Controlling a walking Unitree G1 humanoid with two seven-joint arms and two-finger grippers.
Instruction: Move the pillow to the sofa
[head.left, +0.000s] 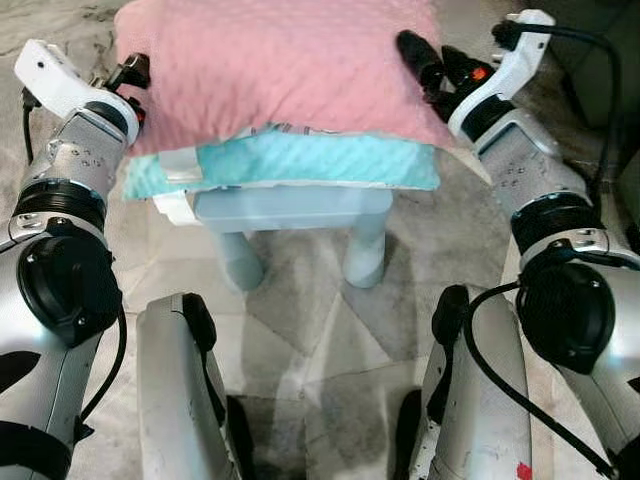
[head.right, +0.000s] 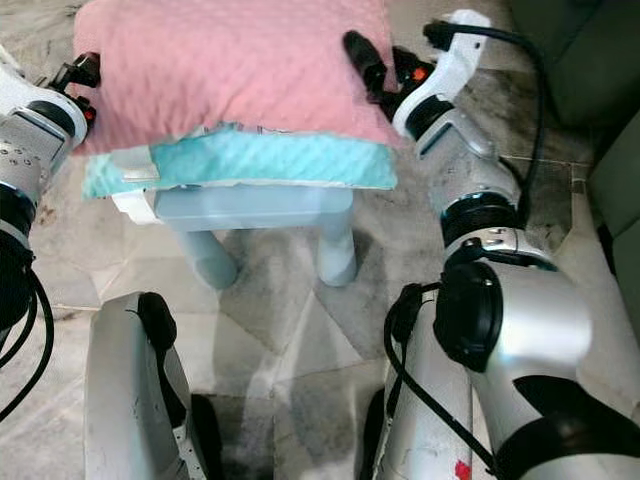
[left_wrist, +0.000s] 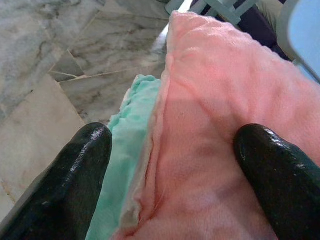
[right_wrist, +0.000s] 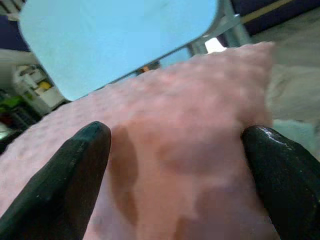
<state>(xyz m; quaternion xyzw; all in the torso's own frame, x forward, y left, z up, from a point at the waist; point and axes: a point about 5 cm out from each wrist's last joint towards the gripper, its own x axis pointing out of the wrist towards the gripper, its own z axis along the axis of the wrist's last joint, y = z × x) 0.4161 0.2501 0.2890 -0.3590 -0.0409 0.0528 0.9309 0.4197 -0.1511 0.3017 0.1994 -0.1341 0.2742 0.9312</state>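
The left gripper sits at the left end of the pink pillow, its two black fingers spread wide: one rests on the pillow's top face, the other lies outside the edge, beside the mint-green cushion beneath. The fingers are glossy, rounded and blunt. They are apart, not pinched on anything.

The right gripper meets the pillow's right end in the same way. Its fingers are parted with the pink fabric bulging between them, and in the head views one finger lies on the pillow's top near the right corner.

The pillow is soft and plump, covered in a fleecy fabric with a fine dimpled texture, roughly rectangular with puffed corners. It lies flat on top of the mint-green cushion, which has the same dimpled plush and a white piped edge. A white tag hangs at the cushion's left front corner. Both rest on a small pale-blue plastic stool with a smooth seat and thick round legs.

The stool stands on a floor of grey-veined marble tiles. In front of it are the robot's own silver legs. A dark grey-green sofa stands to the right, well apart from the pillow. Black cables loop along the right arm.
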